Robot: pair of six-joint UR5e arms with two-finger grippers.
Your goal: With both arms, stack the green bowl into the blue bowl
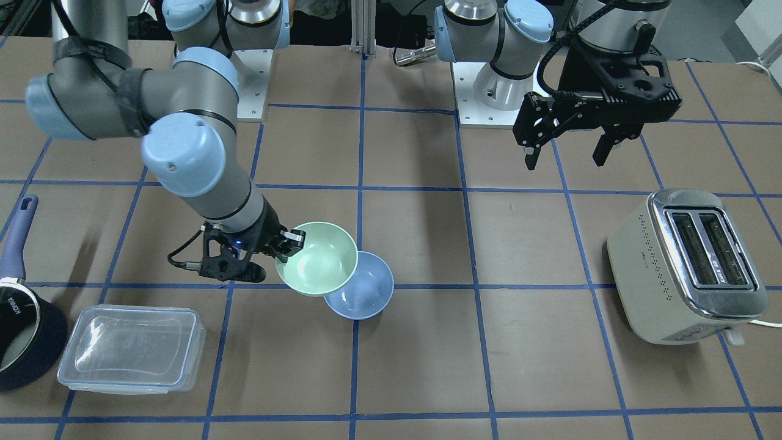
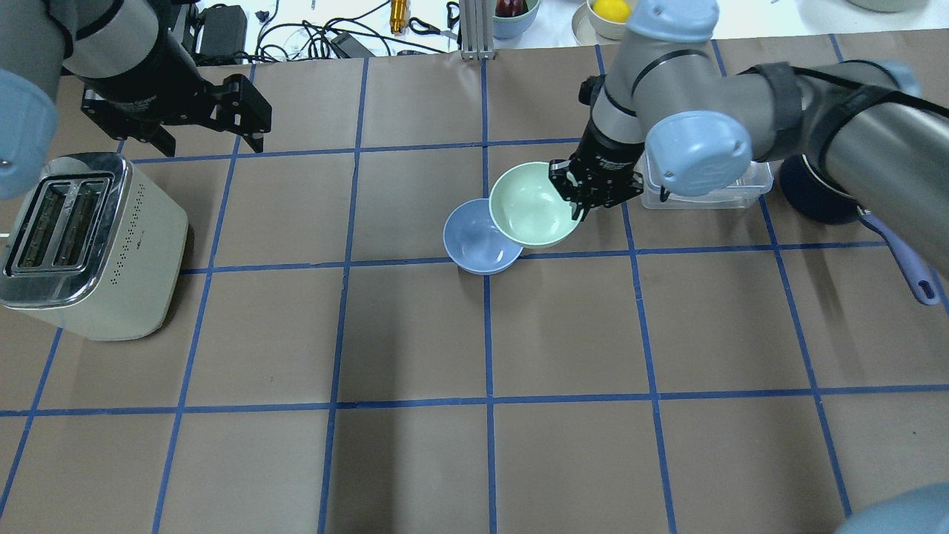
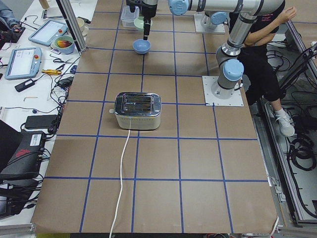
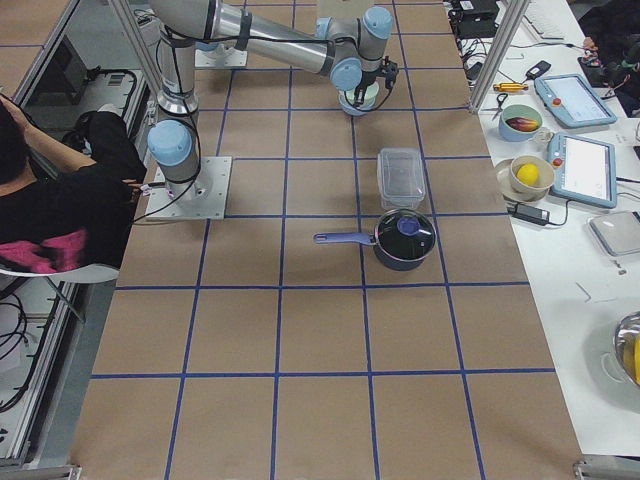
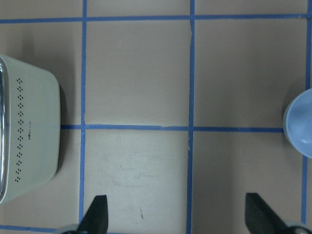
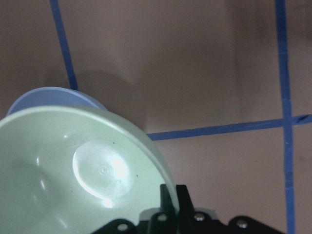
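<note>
The green bowl (image 1: 317, 260) is held tilted above the table, its edge overlapping the blue bowl (image 1: 366, 293), which sits on the table. My right gripper (image 1: 292, 240) is shut on the green bowl's rim, on the side away from the blue bowl. In the overhead view the green bowl (image 2: 530, 204) covers part of the blue bowl (image 2: 474, 237), with the right gripper (image 2: 577, 208) at its rim. The right wrist view shows the green bowl (image 6: 73, 170) over the blue bowl (image 6: 48, 95). My left gripper (image 1: 566, 156) (image 2: 211, 142) hangs open and empty, far from both bowls, near the toaster.
A cream toaster (image 1: 684, 263) (image 2: 81, 245) stands on the left arm's side. A clear lidded container (image 1: 131, 348) and a dark saucepan with a purple handle (image 1: 24, 305) lie on the right arm's side.
</note>
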